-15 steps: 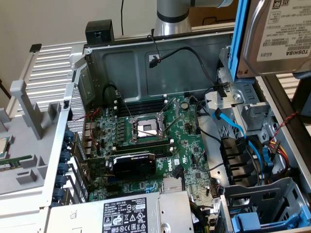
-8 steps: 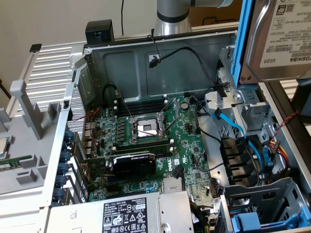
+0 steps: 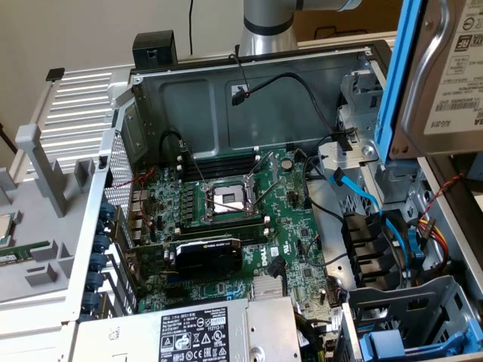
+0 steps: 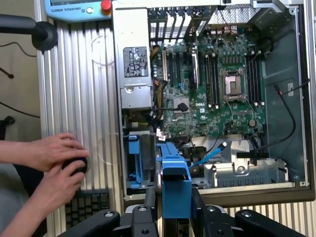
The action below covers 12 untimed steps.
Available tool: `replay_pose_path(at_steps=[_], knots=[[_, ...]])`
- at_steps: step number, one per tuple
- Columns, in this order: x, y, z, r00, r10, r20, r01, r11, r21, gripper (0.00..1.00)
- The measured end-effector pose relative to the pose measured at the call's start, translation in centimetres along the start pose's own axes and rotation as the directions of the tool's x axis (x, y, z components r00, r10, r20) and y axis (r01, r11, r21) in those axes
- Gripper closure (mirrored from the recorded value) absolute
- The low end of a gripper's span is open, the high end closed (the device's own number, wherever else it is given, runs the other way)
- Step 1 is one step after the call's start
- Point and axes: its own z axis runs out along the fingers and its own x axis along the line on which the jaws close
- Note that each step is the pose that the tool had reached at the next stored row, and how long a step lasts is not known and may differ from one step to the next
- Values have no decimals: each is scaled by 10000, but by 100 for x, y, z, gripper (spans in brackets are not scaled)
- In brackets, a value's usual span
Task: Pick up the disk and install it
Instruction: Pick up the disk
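The disk point(image 3: 453, 68), silver metal with a white label and a bright blue rail point(image 3: 398, 83), hangs high at the exterior view's right, above the open computer case point(image 3: 249, 98). In the wrist view my gripper point(image 4: 174, 200) is shut on the disk point(image 4: 175, 182). Its dark fingers point(image 4: 149, 197) press the blue-railed edge from both sides. The disk hovers over the drive-bay end of the case, near a blue-lined bay point(image 4: 134, 163).
Inside the case lie the motherboard point(image 3: 241, 204), a black graphics card point(image 3: 207, 253), the grey power-supply box point(image 3: 204, 332), and loose black and blue cables point(image 3: 370, 204). A person's hands point(image 4: 54, 158) rest beside a keyboard point(image 4: 89, 202) outside the case. The arm's base point(image 3: 264, 26) stands behind.
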Motion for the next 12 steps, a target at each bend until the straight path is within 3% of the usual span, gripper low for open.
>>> replay_pose_path(at_steps=[12], knots=[[-43,-11,4,10000,0,33,0,10000,-23,63]])
